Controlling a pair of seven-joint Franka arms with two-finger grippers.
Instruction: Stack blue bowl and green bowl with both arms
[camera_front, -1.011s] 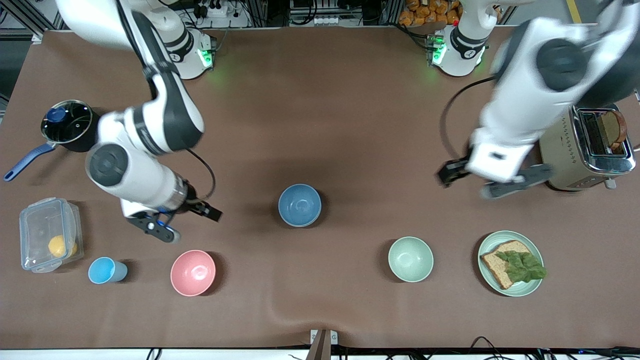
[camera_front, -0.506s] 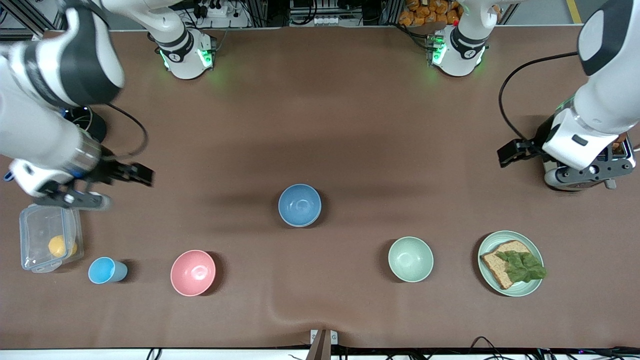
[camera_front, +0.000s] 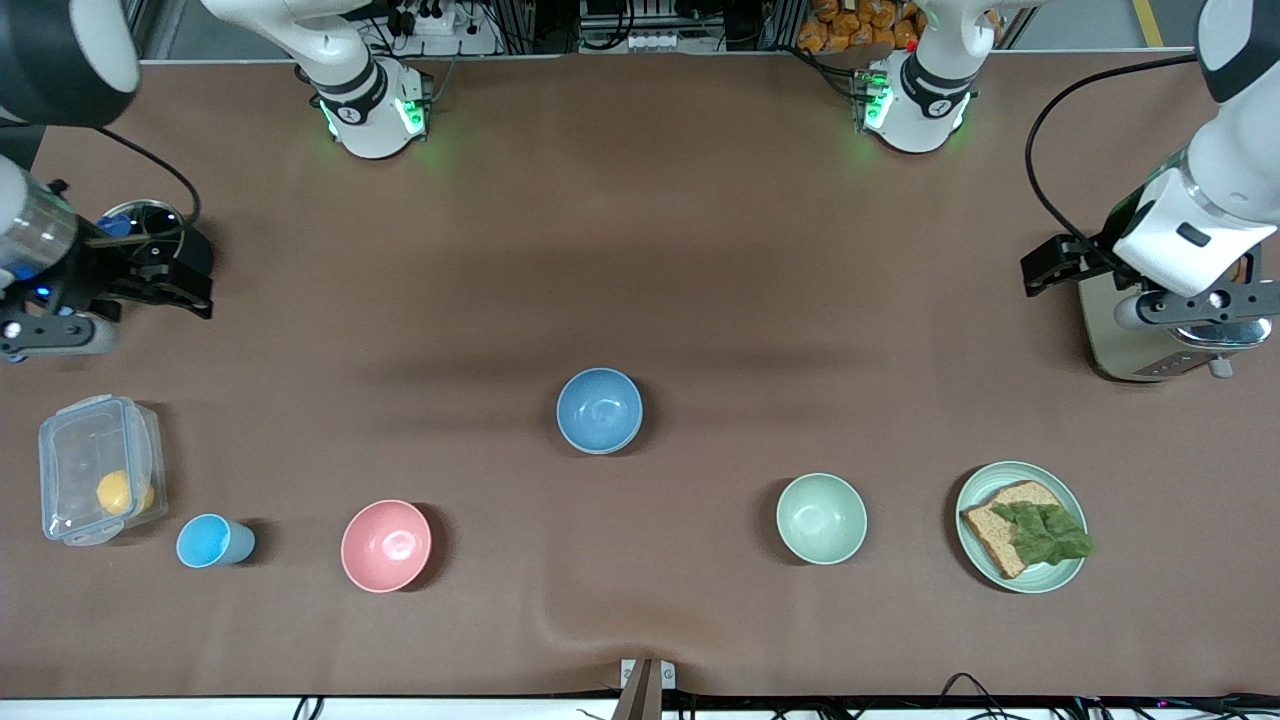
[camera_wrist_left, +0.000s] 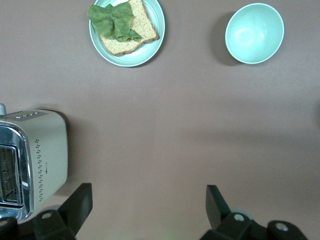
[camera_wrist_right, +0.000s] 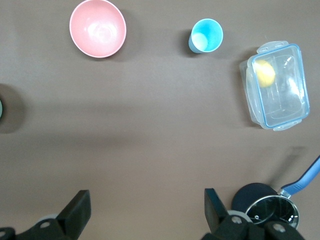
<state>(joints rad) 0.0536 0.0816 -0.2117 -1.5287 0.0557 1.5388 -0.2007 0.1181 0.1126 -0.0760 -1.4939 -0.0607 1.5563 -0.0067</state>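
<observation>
Blue bowl (camera_front: 599, 410) sits upright mid-desk, alone. Only one green bowl visible: a pale green bowl (camera_front: 821, 518), nearer the front camera than the blue one and toward the left arm's end, well apart from it; not stacked.

Left gripper (camera_wrist_left: 149, 205) is up over the desk beside the toaster (camera_front: 1165, 320), jaws spread wide, holding nothing. Right gripper (camera_wrist_right: 145, 206) is up over the desk edge by the lidded saucepan (camera_front: 140, 235) at the right arm's end, jaws likewise released and empty.

Along the row nearest the front camera: clear plastic container (camera_front: 98, 482) with a yellow item inside, light-blue cup (camera_front: 212, 541), pink bowl (camera_front: 386, 545), then the pale green bowl, then a plate (camera_front: 1021, 526) carrying bread and lettuce.
</observation>
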